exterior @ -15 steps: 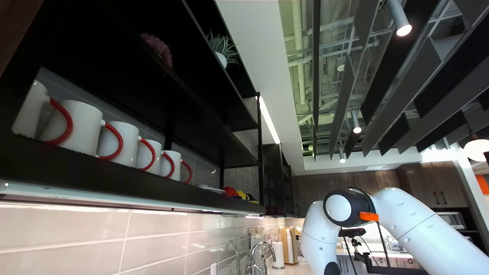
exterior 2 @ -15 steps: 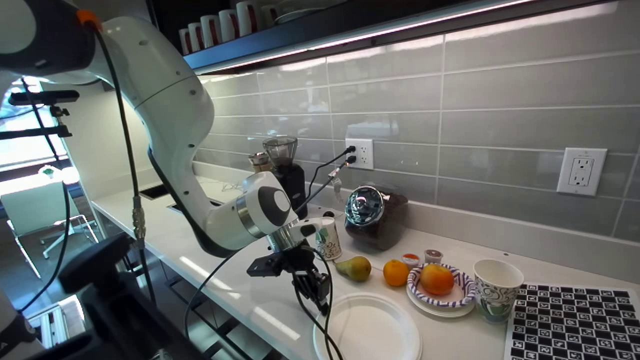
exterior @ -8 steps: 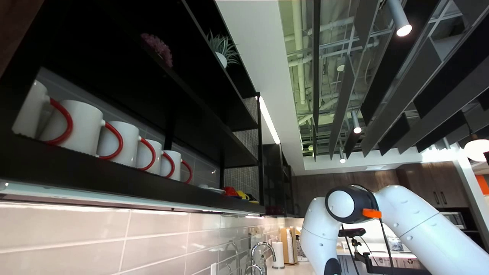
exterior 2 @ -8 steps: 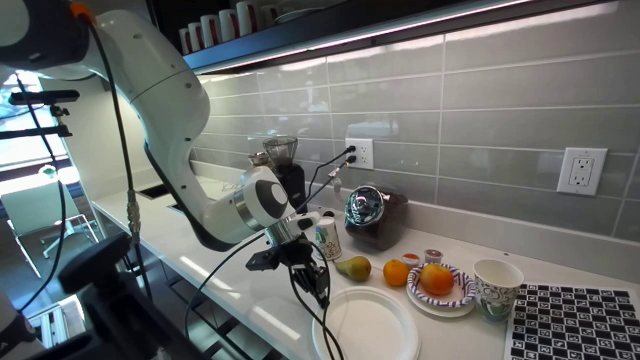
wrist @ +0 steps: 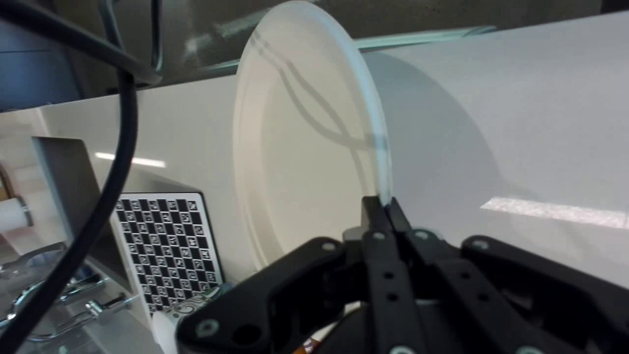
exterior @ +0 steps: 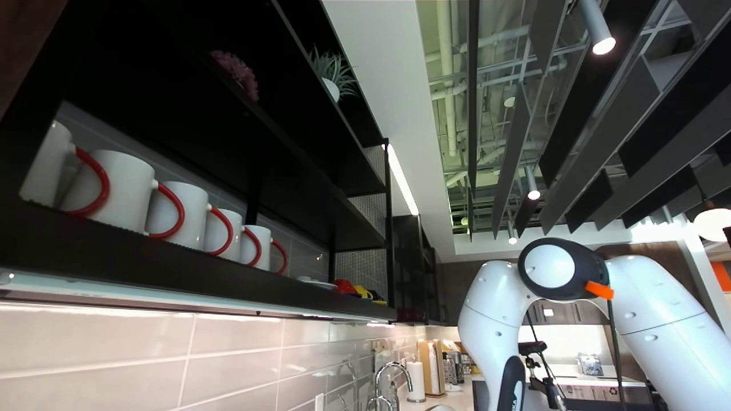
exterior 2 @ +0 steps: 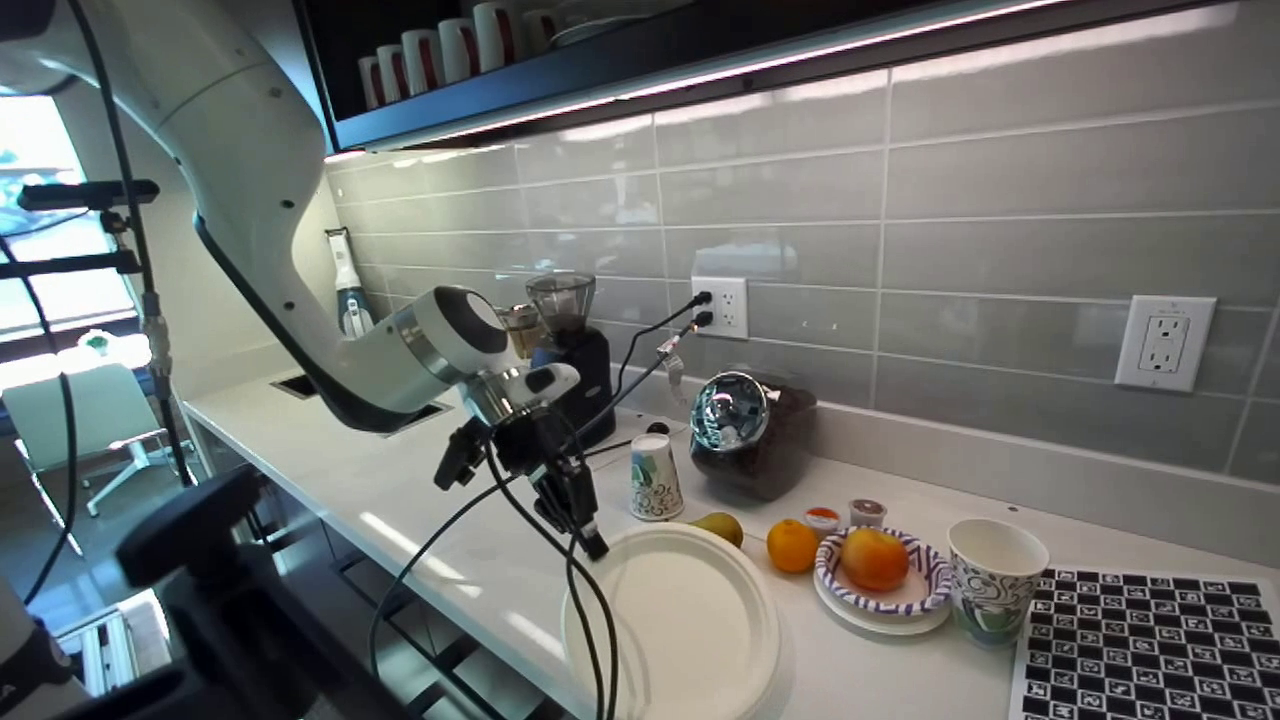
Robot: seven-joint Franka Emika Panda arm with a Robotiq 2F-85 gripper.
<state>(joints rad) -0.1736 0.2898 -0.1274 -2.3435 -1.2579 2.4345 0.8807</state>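
Observation:
My gripper (wrist: 385, 202) is shut on the rim of a round white plate (wrist: 309, 162), with the edge pinched between the fingertips in the wrist view. The plate stands tilted off the counter there, and its shadow falls on the white surface beside it. In an exterior view the gripper (exterior 2: 594, 546) is at the upper left rim of the plate (exterior 2: 680, 625), which partly hides a green pear (exterior 2: 722, 526). An orange (exterior 2: 791, 546) lies just to the right. Only the arm shows in an exterior view (exterior: 502, 319); gripper and plate are out of sight there.
A patterned bowl (exterior 2: 937, 578) holding an apple (exterior 2: 874, 558) rests right of the orange. Paper cups (exterior 2: 655, 478), a dark jar (exterior 2: 765, 450), a coffee grinder (exterior 2: 578, 370) and a checkered board (exterior 2: 1150, 650) stand around. Loose cables (wrist: 125, 123) hang by the gripper.
The arm has drawn back and up, toward the left in an exterior view, carrying the plate along. The plate now covers part of the pear. The grip has stayed shut.

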